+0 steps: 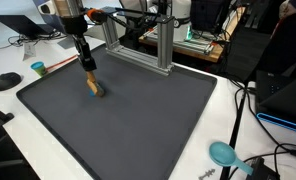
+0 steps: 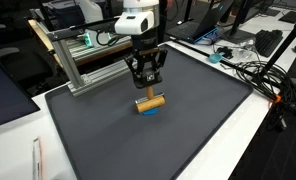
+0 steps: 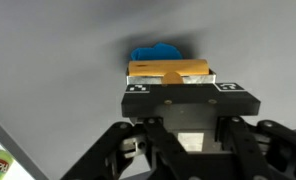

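Observation:
A short wooden bar with a blue pad under it (image 2: 149, 103) rests on the dark grey mat (image 2: 188, 120); it also appears as the wooden bar (image 1: 94, 88) towards the mat's far side. My gripper (image 2: 146, 92) holds it from above, with the fingers shut on the wooden part. In the wrist view the wooden bar (image 3: 170, 71) and its blue pad (image 3: 153, 51) lie just beyond the gripper (image 3: 178, 82). The gripper's black body hides the fingertips there.
An aluminium frame (image 1: 138, 45) stands along the mat's far edge. A teal cup (image 1: 38, 68) and a black mouse (image 1: 6, 81) sit on the white table beside the mat. A teal scoop-like thing (image 1: 223, 153) and cables (image 2: 253, 72) lie off the opposite corner.

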`<state>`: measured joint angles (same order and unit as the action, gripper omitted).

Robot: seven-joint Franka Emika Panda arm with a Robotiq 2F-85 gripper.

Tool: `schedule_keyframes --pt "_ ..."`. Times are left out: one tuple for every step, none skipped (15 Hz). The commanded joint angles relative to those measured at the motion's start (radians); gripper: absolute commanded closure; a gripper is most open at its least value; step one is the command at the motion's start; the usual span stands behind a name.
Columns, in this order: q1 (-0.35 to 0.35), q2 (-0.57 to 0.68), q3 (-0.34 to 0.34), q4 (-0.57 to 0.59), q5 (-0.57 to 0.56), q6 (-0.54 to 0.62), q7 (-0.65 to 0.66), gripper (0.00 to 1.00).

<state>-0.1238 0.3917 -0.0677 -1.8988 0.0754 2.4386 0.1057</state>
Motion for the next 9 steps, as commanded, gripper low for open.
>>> schedule_keyframes --pt "0.024 0.044 -0.035 0.051 -0.014 -0.029 0.094 0.78" --pt "0.024 0.050 -0.036 0.059 -0.010 -0.040 0.105 0.78" --pt "0.028 0.057 -0.040 0.067 -0.014 -0.051 0.121 0.78" --pt "0.032 0.063 -0.043 0.074 -0.017 -0.060 0.134 0.78" --pt "0.034 0.068 -0.044 0.081 -0.017 -0.069 0.142 0.78" --pt "0.039 0.075 -0.047 0.090 -0.023 -0.083 0.152 0.78" --pt "0.046 0.081 -0.051 0.097 -0.033 -0.092 0.162 0.78" --pt "0.053 0.089 -0.054 0.107 -0.042 -0.106 0.170 0.78" --pt "0.061 0.096 -0.057 0.116 -0.054 -0.115 0.177 0.78"
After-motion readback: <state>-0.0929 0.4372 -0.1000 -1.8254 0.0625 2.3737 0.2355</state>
